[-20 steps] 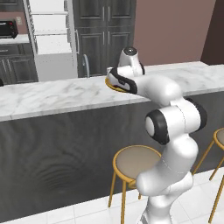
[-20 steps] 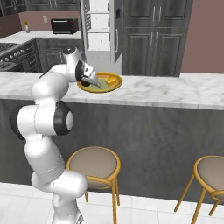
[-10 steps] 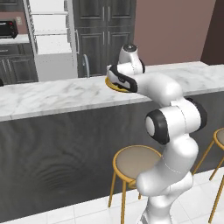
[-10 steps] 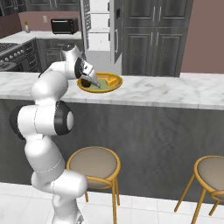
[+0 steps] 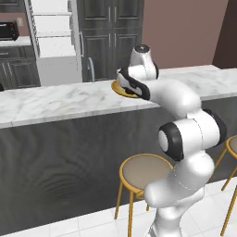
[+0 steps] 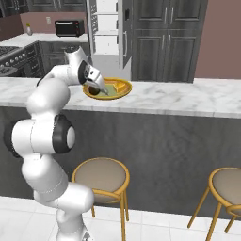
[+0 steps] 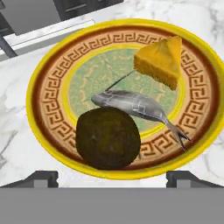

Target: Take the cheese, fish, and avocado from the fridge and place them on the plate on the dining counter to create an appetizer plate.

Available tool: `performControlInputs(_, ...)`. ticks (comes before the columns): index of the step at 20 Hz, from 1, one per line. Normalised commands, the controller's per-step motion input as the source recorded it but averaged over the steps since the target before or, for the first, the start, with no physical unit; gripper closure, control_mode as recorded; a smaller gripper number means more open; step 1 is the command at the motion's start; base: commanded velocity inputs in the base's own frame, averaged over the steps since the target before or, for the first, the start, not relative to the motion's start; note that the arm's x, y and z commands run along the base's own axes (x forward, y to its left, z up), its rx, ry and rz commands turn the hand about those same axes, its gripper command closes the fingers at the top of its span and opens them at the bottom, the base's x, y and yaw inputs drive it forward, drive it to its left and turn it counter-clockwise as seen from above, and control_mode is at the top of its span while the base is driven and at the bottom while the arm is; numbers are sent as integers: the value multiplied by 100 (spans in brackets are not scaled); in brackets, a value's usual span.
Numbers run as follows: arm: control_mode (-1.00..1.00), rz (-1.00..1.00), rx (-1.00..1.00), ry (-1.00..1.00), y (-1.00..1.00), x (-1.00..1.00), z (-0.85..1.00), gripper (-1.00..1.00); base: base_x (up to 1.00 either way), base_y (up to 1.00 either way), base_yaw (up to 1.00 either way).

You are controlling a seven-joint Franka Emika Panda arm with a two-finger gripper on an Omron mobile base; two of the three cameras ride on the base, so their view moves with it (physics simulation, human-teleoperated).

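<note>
**Q:** Where does your gripper stand, and where is the food?

**A:** My gripper (image 7: 112, 177) hangs just above the near rim of the plate (image 7: 41, 74); my two fingertips (image 7: 41, 178) stand wide apart with nothing between them, so I hold nothing; the avocado (image 7: 108, 138) lies right ahead of me, between the tips and a little beyond them, resting on the plate's patterned band.

**Q:** And the rest of what's in the plate?

**A:** All three foods are in it; the fish (image 7: 135, 107) lies just past the avocado, touching or nearly touching it, its long axis running across my view with the tail toward my right tip; the cheese (image 7: 159, 61) sits farther off at the far right of the plate, apart from the avocado; the plate itself rests on the dining counter (image 6: 179, 101), and the fridge (image 5: 53, 44) stands open well behind it.

**Q:** So what does the next move turn on?

**A:** As I judge it, the plate is complete; the avocado sits just ahead of my open jaws, so the way out is straight up and back; any sideways drift could nudge it, and a round thing may roll against the fish or off the rim.
</note>
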Motion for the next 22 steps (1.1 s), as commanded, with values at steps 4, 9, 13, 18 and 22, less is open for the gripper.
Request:
performControlInputs(4,-100,-11,0,0,-63,-100,0,-100,0,0,0)
performControlInputs(9,-100,-12,0,0,-71,-100,0,-100,0,0,0)
performControlInputs(13,-100,-14,2,0,-77,-100,0,-100,0,0,0)
performControlInputs(18,-100,-10,1,-2,-70,-100,0,-100,0,0,0)
performControlInputs(22,-100,-5,1,-2,-64,-97,0,-100,0,0,0)
